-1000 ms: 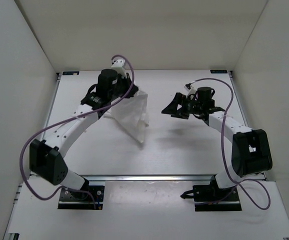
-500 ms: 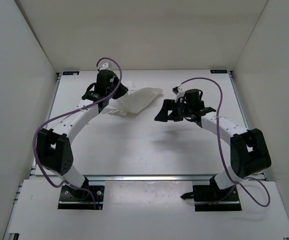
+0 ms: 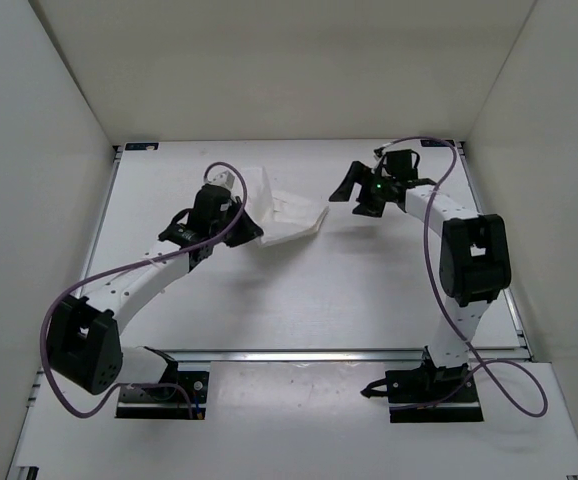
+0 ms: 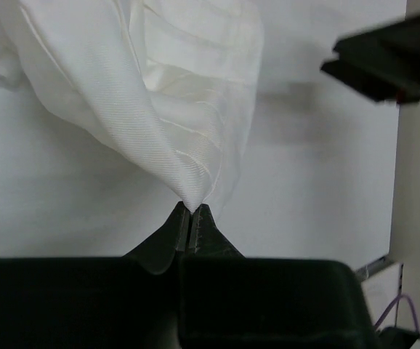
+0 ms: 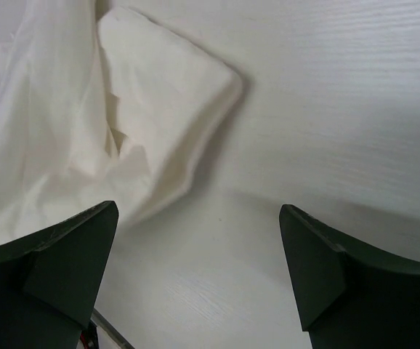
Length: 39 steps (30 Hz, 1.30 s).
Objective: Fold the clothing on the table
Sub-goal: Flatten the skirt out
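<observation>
The left tool [image 4: 190, 212] is clamped on a pinched fold of the white clothing [image 3: 287, 207], bunched toward the far middle of the bench [image 3: 369, 290]. Just right of it, the right tool [image 5: 197, 209] hovers, fingers spread wide apart.

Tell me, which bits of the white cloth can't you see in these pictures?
- Top view: the left gripper and its wrist cover the near-left part of the clothing; the pinch is too small to see.
- Left wrist view: the clothing runs off the top and left edges.
- Right wrist view: it runs off the left edge, and a finger of the open right gripper hides its lower corner.
- No view shows what garment it is.
</observation>
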Motion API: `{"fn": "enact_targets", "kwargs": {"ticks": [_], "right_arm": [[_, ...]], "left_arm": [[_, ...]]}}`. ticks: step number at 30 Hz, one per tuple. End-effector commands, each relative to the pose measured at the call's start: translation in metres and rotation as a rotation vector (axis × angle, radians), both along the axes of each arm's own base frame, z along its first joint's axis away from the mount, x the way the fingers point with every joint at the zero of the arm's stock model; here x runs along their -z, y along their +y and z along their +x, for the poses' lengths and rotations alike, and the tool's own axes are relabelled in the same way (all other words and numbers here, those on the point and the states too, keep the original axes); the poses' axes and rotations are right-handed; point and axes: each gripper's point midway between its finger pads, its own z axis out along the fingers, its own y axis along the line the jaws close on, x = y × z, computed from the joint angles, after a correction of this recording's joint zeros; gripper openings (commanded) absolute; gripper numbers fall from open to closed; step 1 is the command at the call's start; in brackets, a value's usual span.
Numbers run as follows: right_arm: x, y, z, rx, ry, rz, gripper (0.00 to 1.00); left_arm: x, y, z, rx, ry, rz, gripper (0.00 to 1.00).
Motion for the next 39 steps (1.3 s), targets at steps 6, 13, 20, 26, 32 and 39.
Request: {"fn": "enact_targets", "kwargs": {"ticks": [6, 13, 20, 26, 32, 39], "right_arm": [[0.002, 0.04, 0.008, -0.054, 0.084, -0.005, 0.87], [0.032, 0.042, -0.005, -0.06, 0.14, -0.037, 0.78], [0.056, 0.049, 0.0, -0.119, 0.154, -0.128, 0.77], [0.067, 0.055, 0.006, -0.147, 0.169, -0.103, 0.75], [0.069, 0.057, 0.003, -0.158, 0.184, -0.096, 0.6], [0.082, 0.063, -0.009, -0.174, 0.224, -0.07, 0.53]], "left_arm": [[0.024, 0.0, -0.056, 0.123, 0.093, 0.042, 0.0], [0.026, 0.007, -0.06, 0.121, 0.083, 0.048, 0.0], [0.023, 0.006, -0.062, 0.133, 0.068, 0.055, 0.0], [0.023, 0.005, -0.063, 0.139, 0.071, 0.048, 0.0], [0.024, 0.006, -0.06, 0.134, 0.07, 0.043, 0.0], [0.022, 0.001, -0.059, 0.145, 0.067, 0.036, 0.0]]}}
